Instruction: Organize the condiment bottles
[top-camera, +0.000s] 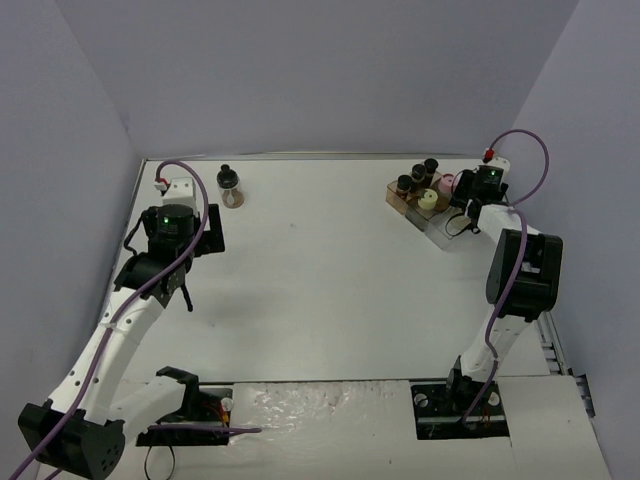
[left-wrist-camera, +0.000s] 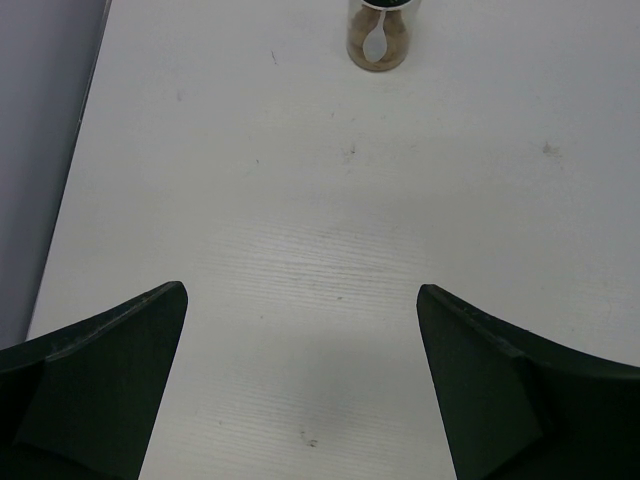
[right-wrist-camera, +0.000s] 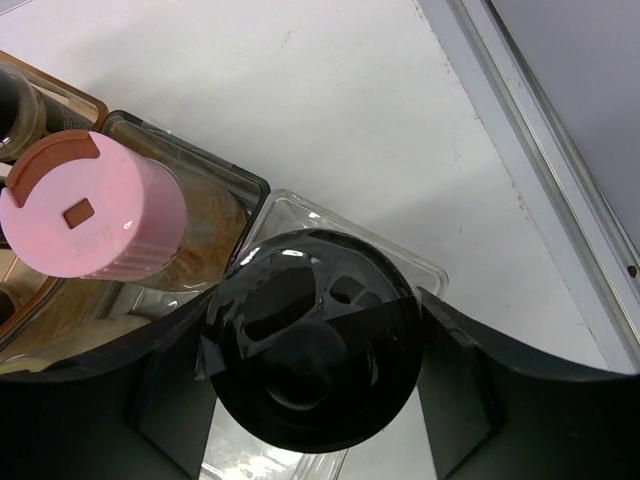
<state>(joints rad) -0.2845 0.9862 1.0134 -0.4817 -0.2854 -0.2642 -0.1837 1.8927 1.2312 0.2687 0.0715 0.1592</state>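
Note:
A black-capped condiment bottle (right-wrist-camera: 315, 340) is between the fingers (right-wrist-camera: 470, 390) of my right gripper (right-wrist-camera: 312, 372), which is opening around it. It sits over the clear end compartment (right-wrist-camera: 405, 262) of the stepped rack (top-camera: 412, 205). Beside it stands a pink-capped bottle (right-wrist-camera: 90, 205) of brown spice. From above, the rack also holds a pale-yellow-capped bottle (top-camera: 428, 199) and black-capped bottles (top-camera: 418, 172). One more black-capped bottle (top-camera: 231, 187) with pale contents (left-wrist-camera: 378, 45) stands alone on the table, ahead of my open, empty left gripper (left-wrist-camera: 300, 380).
The white table's right edge has a metal rail (right-wrist-camera: 545, 170) close to the rack. Purple walls enclose the table on the left, back and right. The left wall (left-wrist-camera: 40, 120) runs near the left gripper.

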